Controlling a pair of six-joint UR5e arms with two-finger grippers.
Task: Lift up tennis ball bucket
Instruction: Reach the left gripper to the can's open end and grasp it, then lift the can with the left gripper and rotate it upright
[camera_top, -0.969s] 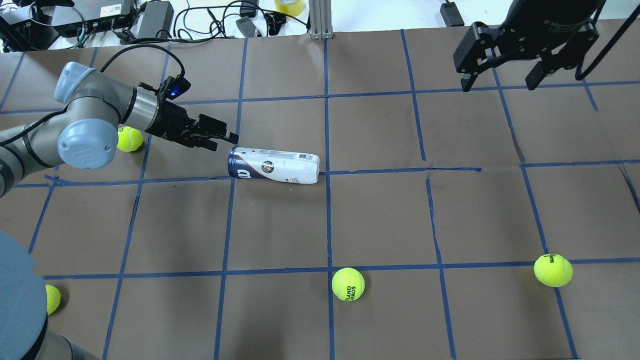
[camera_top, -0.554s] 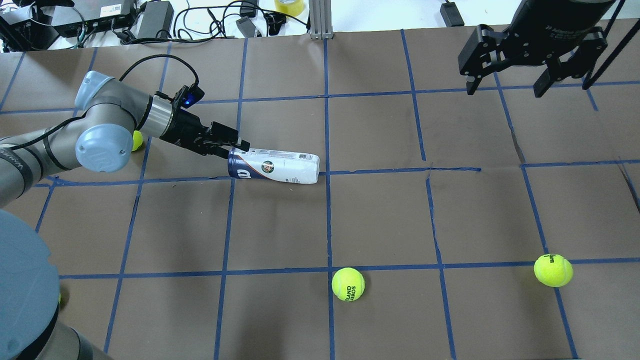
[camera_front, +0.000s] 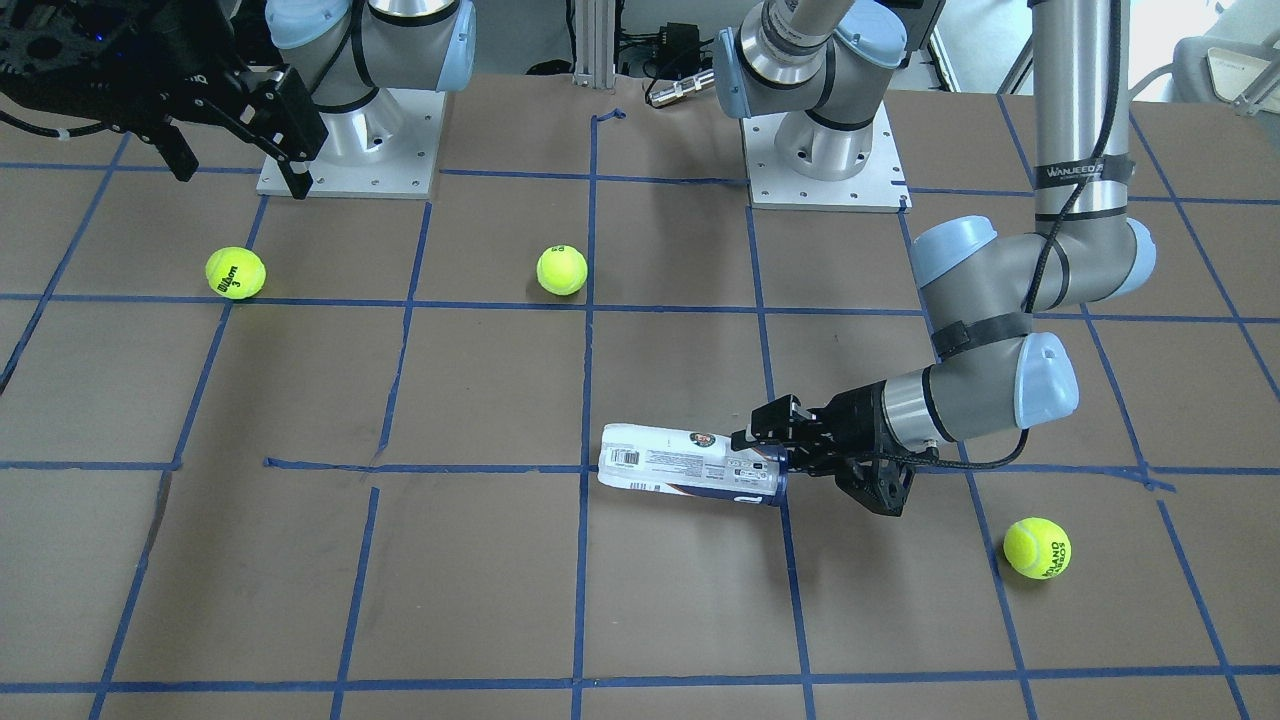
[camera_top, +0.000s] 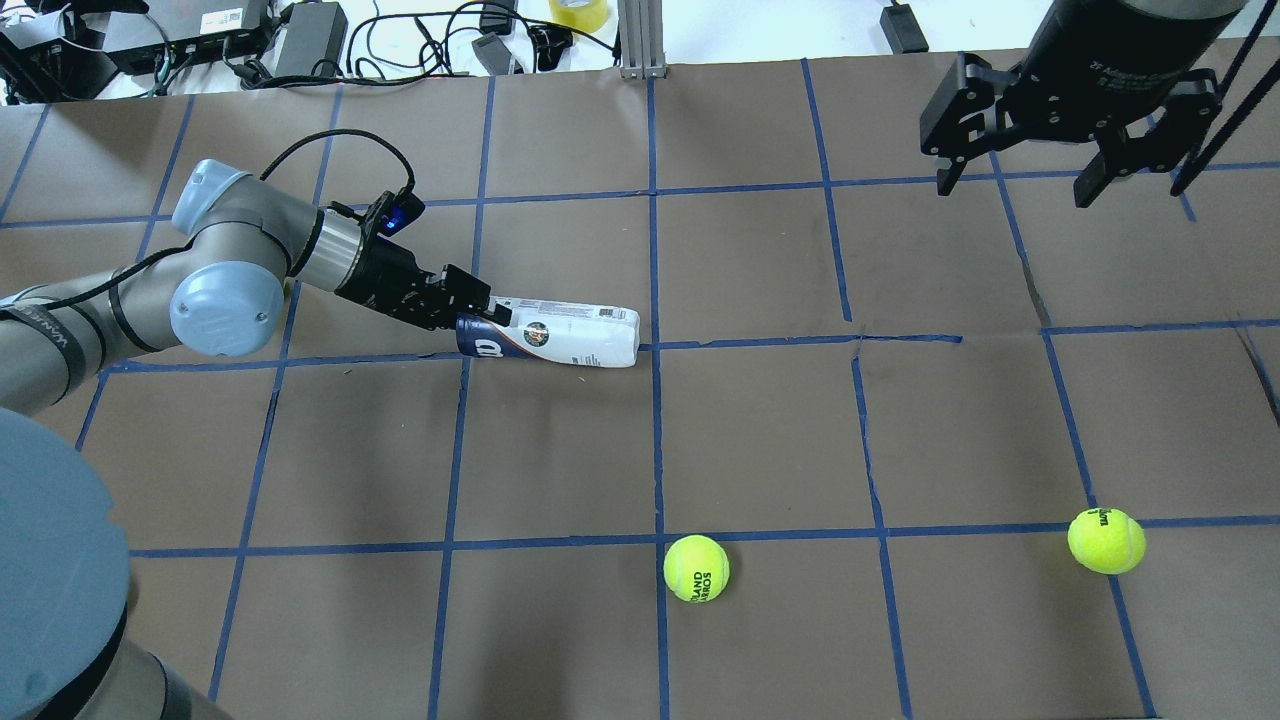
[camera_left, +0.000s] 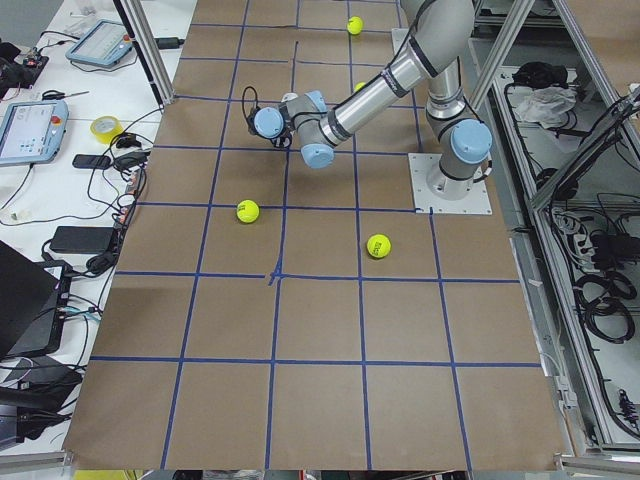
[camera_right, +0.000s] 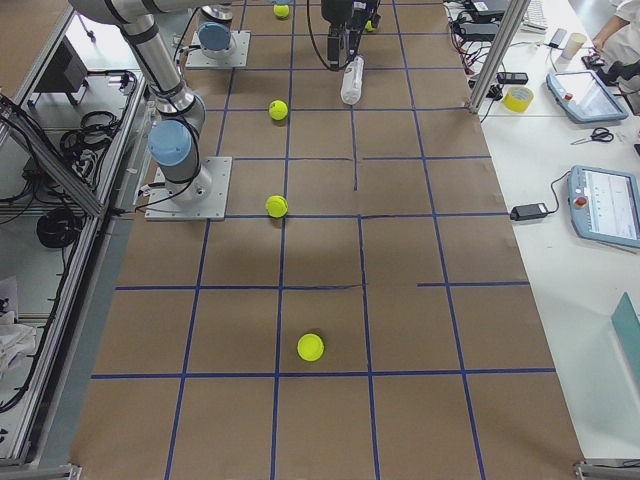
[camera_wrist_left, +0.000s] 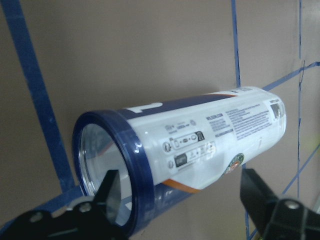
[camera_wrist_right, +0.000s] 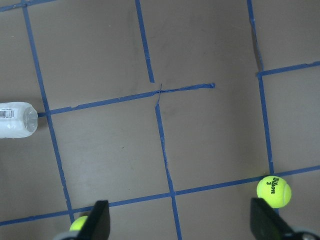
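Note:
The tennis ball bucket lies on its side on the brown table, dark blue rim toward my left arm; it also shows in the front view and in the left wrist view. My left gripper is open at the rim end, low over the table. In the left wrist view one finger stands in front of the can's open mouth and the other beside its body. My right gripper is open and empty, high over the far right of the table.
Yellow-green tennis balls lie on the table: one at front centre, one at front right, one near my left arm. Cables and boxes lie past the far edge. Blue tape lines grid the table.
My left gripper has moved right and down, from short of the bucket to its rim end. My right gripper has drifted slightly right. The bucket has not moved.

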